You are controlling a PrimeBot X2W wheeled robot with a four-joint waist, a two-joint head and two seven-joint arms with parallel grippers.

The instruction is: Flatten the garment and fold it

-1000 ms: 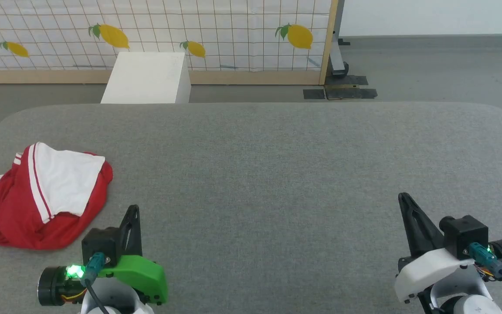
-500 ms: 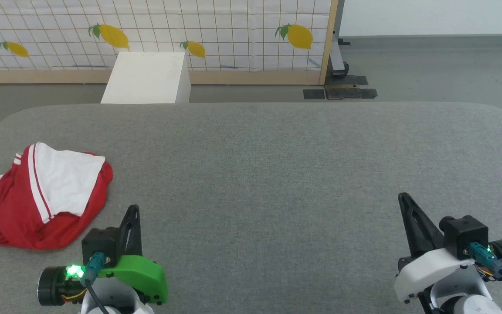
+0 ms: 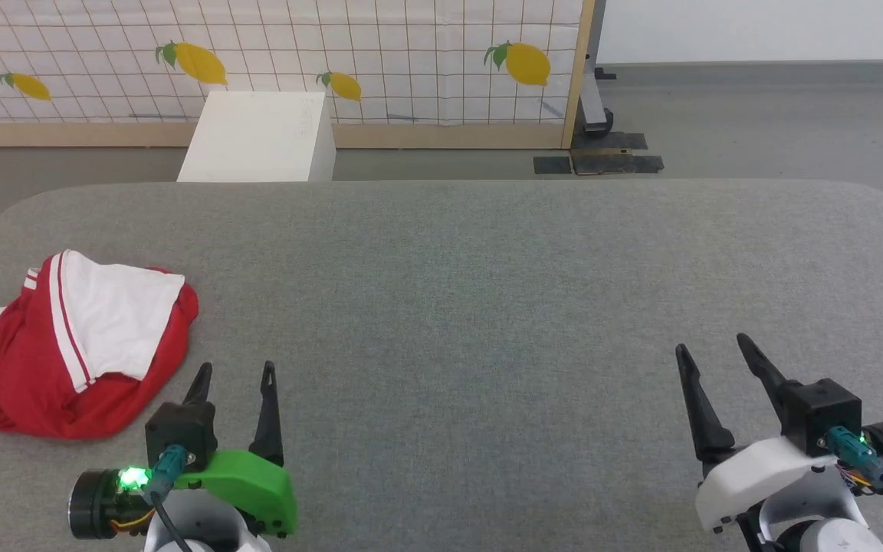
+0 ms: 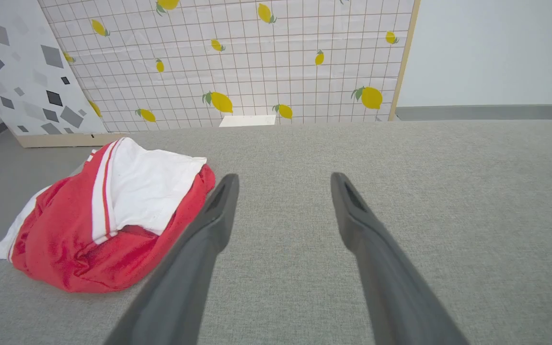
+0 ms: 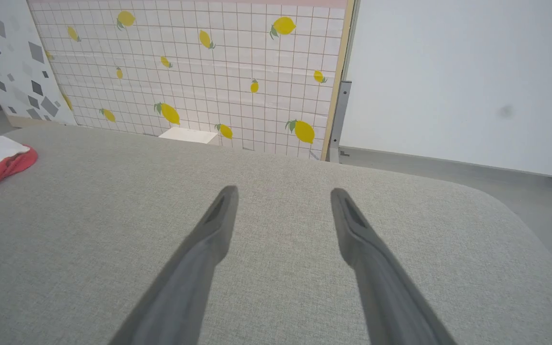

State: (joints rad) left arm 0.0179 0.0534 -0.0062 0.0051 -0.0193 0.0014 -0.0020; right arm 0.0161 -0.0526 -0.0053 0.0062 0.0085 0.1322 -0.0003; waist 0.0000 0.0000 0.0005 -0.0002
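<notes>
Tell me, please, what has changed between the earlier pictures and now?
Both grippers opened. The left gripper and the right gripper went from shut to fingers spread apart, and neither took hold of or let go of anything. The arms stayed in place, and the shirt lies crumpled at the left of the table as before.

Bright, even, diffuse light covers every view; the grey tabletop (image 3: 487,291) carries only faint, soft shadows, darkest under the garment's (image 3: 73,360) lower edge. The head view is sharp, with a small green lamp (image 3: 131,477) glowing at lower left. Both wrist views bow straight lines toward their edges, and the end effector fingers (image 4: 194,268) blur near the bottom edge.
</notes>
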